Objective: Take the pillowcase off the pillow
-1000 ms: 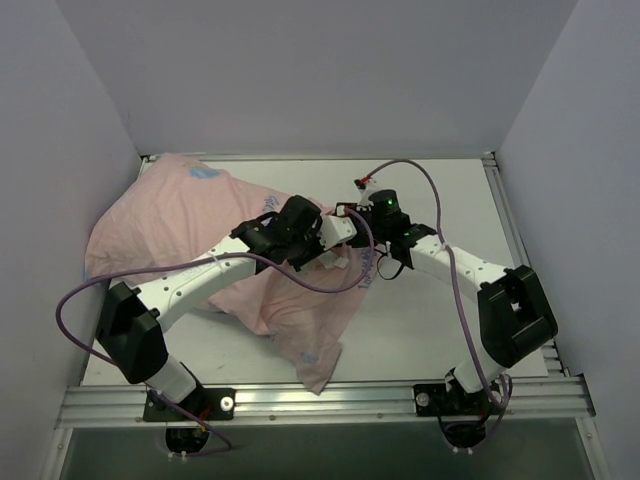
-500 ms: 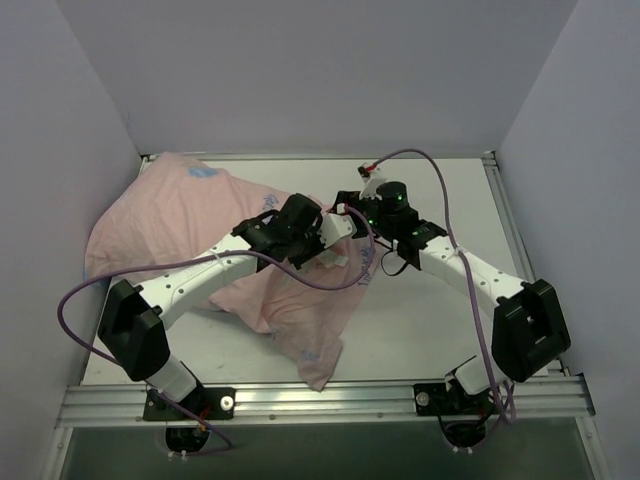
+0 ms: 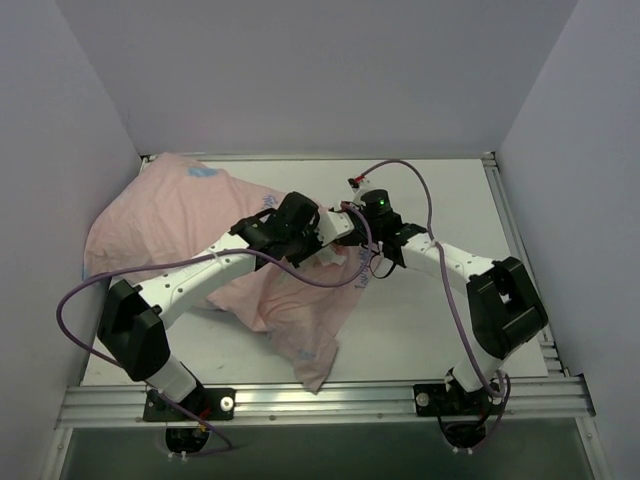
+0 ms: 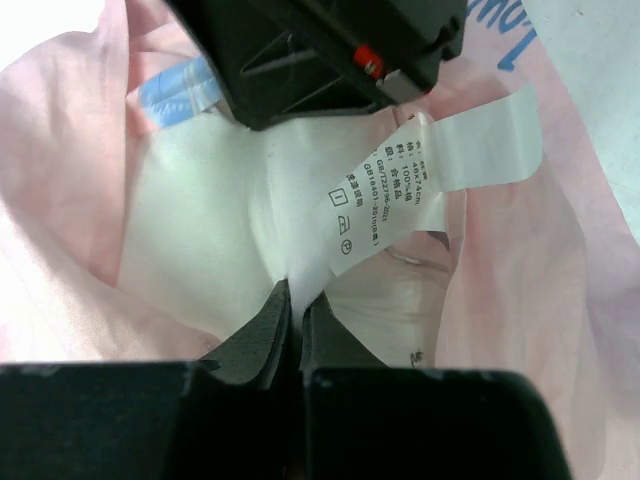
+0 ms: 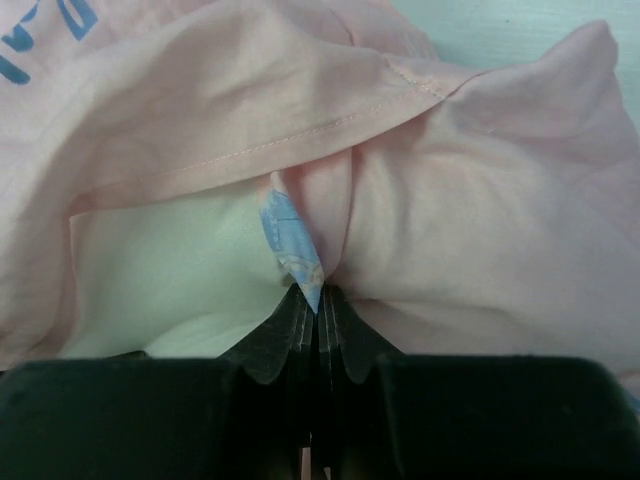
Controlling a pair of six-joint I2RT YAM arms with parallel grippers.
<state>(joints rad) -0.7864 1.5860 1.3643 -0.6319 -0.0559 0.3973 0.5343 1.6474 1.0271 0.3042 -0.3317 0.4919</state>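
The left claw (image 4: 295, 300) is closed, its jaws together on a pinch of white fabric belonging to the pillow (image 4: 200, 230). One white label (image 4: 400, 195) with printed text is attached at that pinch and points up and to the right. The right claw (image 5: 315, 300) is also closed. It is clamped on a narrow fold of the pillowcase (image 3: 170, 215) where a blue strip shows between pink layers. The two claws meet nose to nose over the middle of the desk (image 3: 440, 180).

Count: two arms, two claws, one pillow, one pillowcase, one label, two purple cables (image 3: 70, 300).

The pillow is visible only as white fabric inside the open mouth of the pillowcase, which surrounds it on all sides. The pillowcase lies pink side out on the left half of the desk. Its long axis runs diagonally from the far left corner to the near edge at the centre, and its mouth faces right, towards the claws.

The desk is white, with a metal rail (image 3: 330, 400) along its near edge. Plain pale walls (image 3: 320, 70) enclose the desk on the left, far and right sides.
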